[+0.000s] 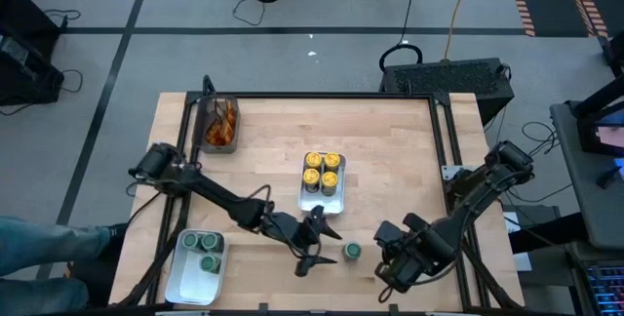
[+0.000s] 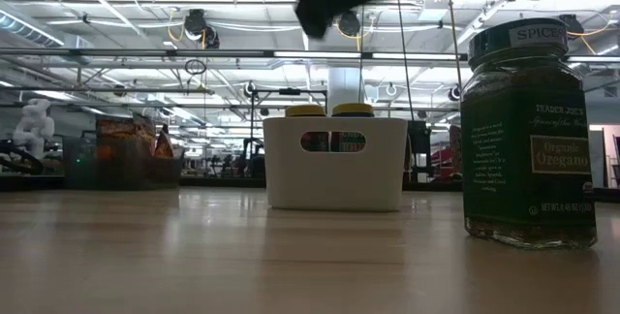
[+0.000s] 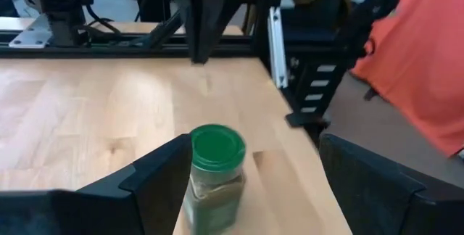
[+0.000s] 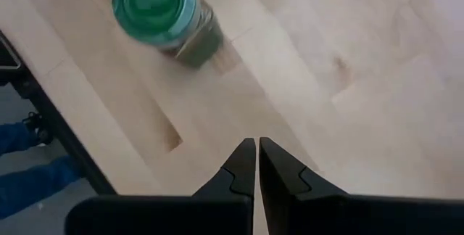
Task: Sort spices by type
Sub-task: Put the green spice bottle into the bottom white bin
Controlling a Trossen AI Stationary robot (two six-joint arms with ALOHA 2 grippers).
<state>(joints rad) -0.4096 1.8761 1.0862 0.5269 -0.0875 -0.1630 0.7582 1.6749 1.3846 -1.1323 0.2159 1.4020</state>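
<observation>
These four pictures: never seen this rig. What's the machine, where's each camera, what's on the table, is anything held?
It is a robot with two dark jointed arms at a light wooden table, each ending in a two-finger gripper.

The high view looks straight down. The low view sits at table height. Each wrist view looks past that arm's own fingers, the left one forward, the right one down at the table.

On the table: a white rectangular tray with four yellow-lidded jars, another white tray at the near left corner with three green-lidded jars, a dark bin with orange-brown packets, and one loose green-lidded oregano jar.

Nothing is held. The left gripper is open beside the loose jar, one finger close to it in the left wrist view. The right gripper is shut, near the jar on its other side.
</observation>
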